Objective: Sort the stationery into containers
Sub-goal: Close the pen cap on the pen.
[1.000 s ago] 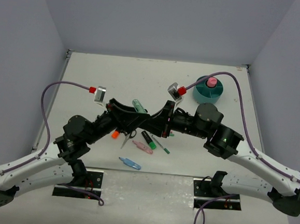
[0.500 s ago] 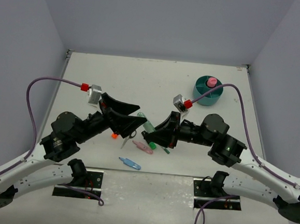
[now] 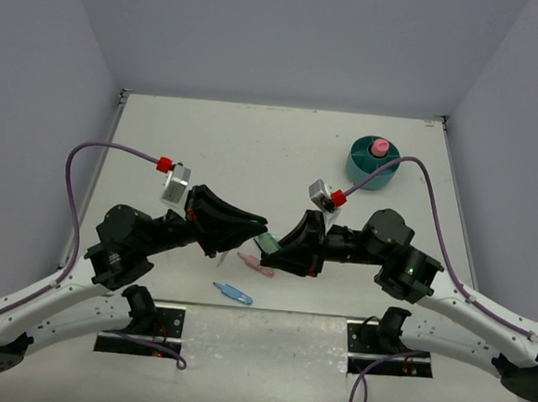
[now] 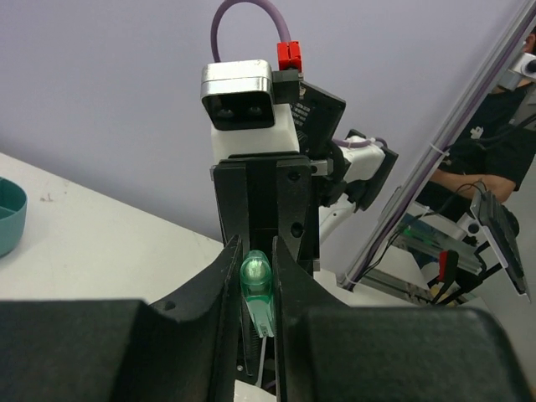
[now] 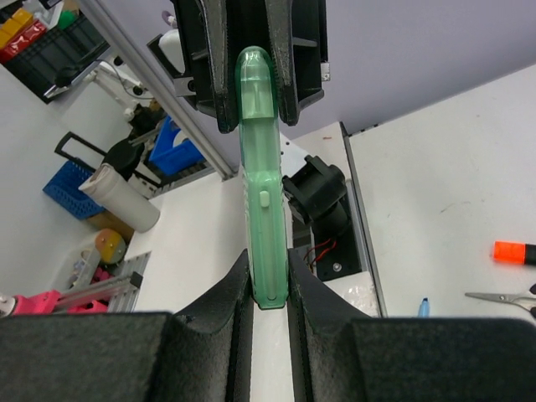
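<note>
A translucent green clip [image 3: 267,243] hangs above the table between my two grippers. My left gripper [image 3: 257,228] is shut on one end of it and my right gripper [image 3: 279,250] is shut on the other. In the left wrist view the clip [image 4: 257,285] sits between the left gripper's [image 4: 255,251] jaws. In the right wrist view the clip [image 5: 262,193] rises from the right gripper [image 5: 270,260] into the left jaws above. The teal organizer [image 3: 372,164] stands at the far right with the pink-capped glue stick [image 3: 379,147] in it.
A pink clip [image 3: 257,263] and a blue clip [image 3: 234,293] lie near the front edge. The orange highlighter [image 5: 512,252] and scissors [image 5: 502,296] show in the right wrist view; the arms hide them from above. The organizer's rim [image 4: 8,213] shows at the left wrist view's edge.
My left gripper has risen a little and closed on the green clip. My right gripper has drawn back toward the front, still shut on the clip's other end.
</note>
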`<state>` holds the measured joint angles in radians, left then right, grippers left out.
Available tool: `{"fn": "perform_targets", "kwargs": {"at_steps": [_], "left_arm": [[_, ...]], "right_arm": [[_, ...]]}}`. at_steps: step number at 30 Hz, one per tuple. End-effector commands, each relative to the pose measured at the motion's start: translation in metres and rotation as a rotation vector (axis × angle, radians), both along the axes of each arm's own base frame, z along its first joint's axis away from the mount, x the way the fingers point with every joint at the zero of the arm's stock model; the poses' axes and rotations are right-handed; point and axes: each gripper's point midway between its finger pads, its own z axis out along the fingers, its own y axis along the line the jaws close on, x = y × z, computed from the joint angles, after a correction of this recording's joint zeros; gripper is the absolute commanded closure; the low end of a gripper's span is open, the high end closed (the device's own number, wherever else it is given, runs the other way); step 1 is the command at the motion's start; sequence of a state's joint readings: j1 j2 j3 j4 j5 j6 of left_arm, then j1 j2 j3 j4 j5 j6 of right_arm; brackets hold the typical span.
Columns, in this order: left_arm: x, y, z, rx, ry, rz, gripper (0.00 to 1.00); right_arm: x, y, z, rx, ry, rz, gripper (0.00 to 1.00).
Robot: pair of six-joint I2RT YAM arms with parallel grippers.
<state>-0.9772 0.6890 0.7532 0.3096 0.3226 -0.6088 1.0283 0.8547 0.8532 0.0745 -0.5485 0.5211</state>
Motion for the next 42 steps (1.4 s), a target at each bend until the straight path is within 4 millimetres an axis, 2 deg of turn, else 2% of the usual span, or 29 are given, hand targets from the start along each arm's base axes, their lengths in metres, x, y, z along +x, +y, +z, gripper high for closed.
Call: {"fn": "perform_targets", "kwargs": {"at_steps": [1, 4, 7, 8, 10, 13, 15, 16, 17, 20, 22, 25, 30, 32, 33, 34, 37, 39, 42], "left_arm": [[-0.009, -0.007, 0.000, -0.007, -0.041, -0.065, 1.00], [-0.010, -0.013, -0.008, 0.001, -0.021, -0.093, 1.00], [-0.009, -0.020, -0.033, 0.038, 0.032, -0.117, 1.00], [-0.009, -0.021, -0.038, 0.041, 0.052, -0.123, 1.00], [-0.008, -0.025, -0.057, 0.064, 0.093, -0.134, 1.00], [-0.009, -0.026, -0.071, 0.063, 0.121, -0.150, 1.00], [-0.013, -0.030, -0.081, 0.073, 0.133, -0.179, 1.00], [-0.015, -0.032, -0.085, 0.081, 0.139, -0.191, 1.00], [-0.017, -0.035, -0.090, 0.090, 0.147, -0.197, 1.00], [-0.024, -0.046, -0.104, 0.126, 0.154, -0.226, 1.00], [-0.031, -0.049, -0.105, 0.127, 0.154, -0.245, 1.00], [-0.033, -0.048, -0.103, 0.118, 0.145, -0.228, 1.00], [-0.020, -0.039, -0.084, 0.129, 0.097, -0.129, 1.00], [-0.018, -0.040, -0.079, 0.136, 0.084, -0.122, 1.00], [-0.016, -0.043, -0.071, 0.145, 0.058, -0.116, 1.00], [-0.017, -0.043, -0.070, 0.145, 0.055, -0.118, 1.00], [-0.012, -0.044, -0.057, 0.152, 0.019, -0.093, 1.00], [-0.006, -0.042, -0.059, 0.178, 0.014, -0.058, 1.00], [0.000, -0.039, -0.058, 0.191, 0.016, -0.019, 1.00]], "right_arm": [[-0.007, -0.004, 0.022, 0.065, -0.059, 0.029, 1.00], [-0.010, -0.006, 0.035, 0.090, -0.083, 0.037, 1.00], [-0.006, -0.009, 0.054, 0.110, -0.112, 0.013, 1.00], [-0.006, -0.011, 0.068, 0.134, -0.131, -0.001, 1.00], [0.000, -0.013, 0.081, 0.153, -0.150, -0.040, 1.00], [0.006, -0.015, 0.107, 0.201, -0.171, -0.088, 1.00], [0.012, -0.013, 0.118, 0.220, -0.169, -0.110, 1.00], [0.012, -0.013, 0.131, 0.242, -0.177, -0.115, 1.00], [0.015, -0.009, 0.130, 0.234, -0.168, -0.119, 1.00], [0.021, -0.004, 0.154, 0.255, -0.173, -0.126, 1.00], [0.025, 0.002, 0.156, 0.241, -0.168, -0.125, 1.00], [0.029, 0.012, 0.142, 0.196, -0.146, -0.105, 1.00], [0.019, 0.026, 0.074, 0.068, -0.080, 0.008, 1.00], [0.012, 0.028, 0.065, 0.053, -0.054, 0.057, 1.00], [0.009, 0.034, 0.044, 0.017, -0.013, 0.093, 1.00], [0.008, 0.034, 0.043, 0.017, -0.008, 0.098, 1.00], [0.005, 0.032, 0.011, -0.056, 0.020, 0.118, 1.00], [0.008, 0.025, 0.000, -0.073, 0.018, 0.070, 1.00], [0.018, 0.011, 0.000, -0.070, -0.007, -0.040, 1.00]]}}
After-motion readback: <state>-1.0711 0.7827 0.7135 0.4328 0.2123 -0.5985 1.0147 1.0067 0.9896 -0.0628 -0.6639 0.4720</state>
